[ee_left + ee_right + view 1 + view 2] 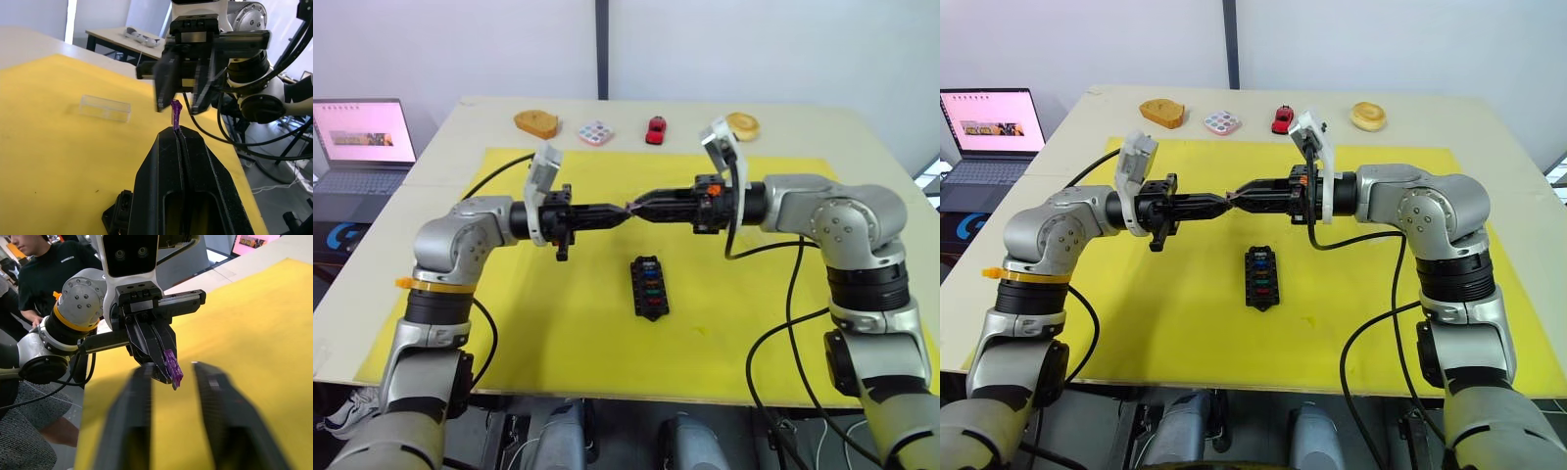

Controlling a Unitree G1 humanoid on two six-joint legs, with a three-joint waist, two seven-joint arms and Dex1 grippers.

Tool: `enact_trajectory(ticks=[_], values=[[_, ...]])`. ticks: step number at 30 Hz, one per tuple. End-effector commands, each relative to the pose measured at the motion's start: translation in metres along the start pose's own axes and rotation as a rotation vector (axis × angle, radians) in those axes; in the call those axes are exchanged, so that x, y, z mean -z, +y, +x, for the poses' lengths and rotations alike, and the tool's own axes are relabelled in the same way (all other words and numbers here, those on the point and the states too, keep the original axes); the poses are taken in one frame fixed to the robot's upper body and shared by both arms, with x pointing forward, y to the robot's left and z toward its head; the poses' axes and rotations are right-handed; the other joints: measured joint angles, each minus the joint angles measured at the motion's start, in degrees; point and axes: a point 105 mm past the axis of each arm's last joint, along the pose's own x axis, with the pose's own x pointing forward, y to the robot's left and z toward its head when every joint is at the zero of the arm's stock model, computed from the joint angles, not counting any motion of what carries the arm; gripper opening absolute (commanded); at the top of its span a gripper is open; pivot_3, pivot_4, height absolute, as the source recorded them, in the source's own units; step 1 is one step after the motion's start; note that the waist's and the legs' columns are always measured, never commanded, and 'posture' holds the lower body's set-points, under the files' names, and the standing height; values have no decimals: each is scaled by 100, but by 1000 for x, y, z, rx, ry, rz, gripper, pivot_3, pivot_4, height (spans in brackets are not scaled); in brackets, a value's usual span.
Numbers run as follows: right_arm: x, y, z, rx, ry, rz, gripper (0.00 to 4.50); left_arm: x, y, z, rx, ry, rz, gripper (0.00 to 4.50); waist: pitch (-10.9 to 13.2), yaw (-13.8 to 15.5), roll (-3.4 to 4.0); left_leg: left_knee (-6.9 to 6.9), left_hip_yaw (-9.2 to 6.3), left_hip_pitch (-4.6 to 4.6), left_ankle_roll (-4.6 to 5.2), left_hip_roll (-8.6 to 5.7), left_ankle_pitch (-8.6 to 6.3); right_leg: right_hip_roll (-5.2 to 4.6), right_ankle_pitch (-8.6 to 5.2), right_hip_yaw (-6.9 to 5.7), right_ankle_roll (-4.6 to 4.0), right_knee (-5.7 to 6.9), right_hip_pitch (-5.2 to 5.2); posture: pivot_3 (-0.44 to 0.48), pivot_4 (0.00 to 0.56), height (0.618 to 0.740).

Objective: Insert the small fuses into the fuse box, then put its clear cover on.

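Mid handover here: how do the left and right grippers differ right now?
The left gripper is shut on the purple fuse, which sticks out past its tips; the right gripper is open and holds nothing. The left gripper's fingers press together, while the right gripper's stand apart on either side of the fuse. Both are held level above the yellow mat, tip to tip, beyond the fuse box.

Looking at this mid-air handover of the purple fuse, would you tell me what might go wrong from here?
1. The left gripper pinches the purple fuse only by its lower end, so it may slip or twist out.
2. The right gripper is open around it; closing off-centre might knock it onto the yellow mat.
3. The clear cover, nearly invisible, could get bumped.
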Motion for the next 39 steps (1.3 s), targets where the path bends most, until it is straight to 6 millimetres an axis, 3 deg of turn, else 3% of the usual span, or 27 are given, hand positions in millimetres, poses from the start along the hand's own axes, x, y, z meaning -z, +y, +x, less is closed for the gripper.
enact_trajectory(ticks=[1, 7, 8, 10, 17, 18, 23, 28, 33, 39], values=[[-11, 9, -1, -23, -34, -55, 60, -10, -5, 1, 21, -3, 58, 0, 0, 0, 0, 0, 0, 0, 0, 0, 0, 0, 0, 0, 0, 0, 0, 0, 150, 740], [-10, 10, -2, -30, -25, -55, 60, -10, -5, 0, 16, -4, 56, 0, 0, -1, 0, 0, 0, 0, 0, 0, 0, 0, 0, 0, 0, -1, 0, 0, 150, 740], [-10, 10, -2, -31, -25, -55, 20, -10, -4, 0, 16, -3, 56, 261, 0, -1, 0, -1, 0, 0, 0, 0, 0, 0, 0, 0, 0, -1, 0, 0, 150, 740], [-10, 10, -2, -35, -28, -66, 0, -9, -5, -3, 15, 6, 51, 863, 0, -1, 0, -1, 0, 0, 0, 0, 0, 0, 0, 0, 0, -1, 0, 0, 150, 740], [-11, 2, -6, -22, -43, -156, 0, -6, 0, -14, -54, 33, 51, 4166, 0, 0, 0, -1, 1, 0, 0, 0, 0, 0, 0, 0, 0, -1, -2, 0, 150, 740], [-8, -4, -8, -8, -23, -203, 0, 0, 1, -17, -69, 60, 59, 4457, 0, -1, 0, -1, 1, 0, 0, 0, 0, 0, 0, 0, 0, -1, -2, 0, 150, 740], [35, -28, -13, -15, 158, -380, 0, 29, 6, -27, -137, 221, 141, 4457, 0, -2, 1, -1, 10, 0, 0, -1, 0, 0, 0, 1, 1, -4, -7, 0, 150, 740], [56, -34, -9, -50, 193, -425, 0, 50, 13, -31, -190, 318, 183, 4457, 4, -5, 5, -1, 16, -4, -2, 1, 0, 0, -1, 3, 1, -4, -10, 0, 150, 740], [66, -42, -7, -47, 221, -453, 0, 64, 8, -29, -181, 359, 196, 4457, 5, -4, 5, -1, 14, -3, -3, 1, 1, 0, -1, 4, 1, -4, -10, 0, 150, 740], [73, -45, -8, -43, 251, -467, 0, 66, 8, -27, -189, 353, 197, 4457, 5, 1, 6, 0, 10, -3, -3, 1, 1, 0, -1, 4, 1, -4, -9, 0, 150, 740]])
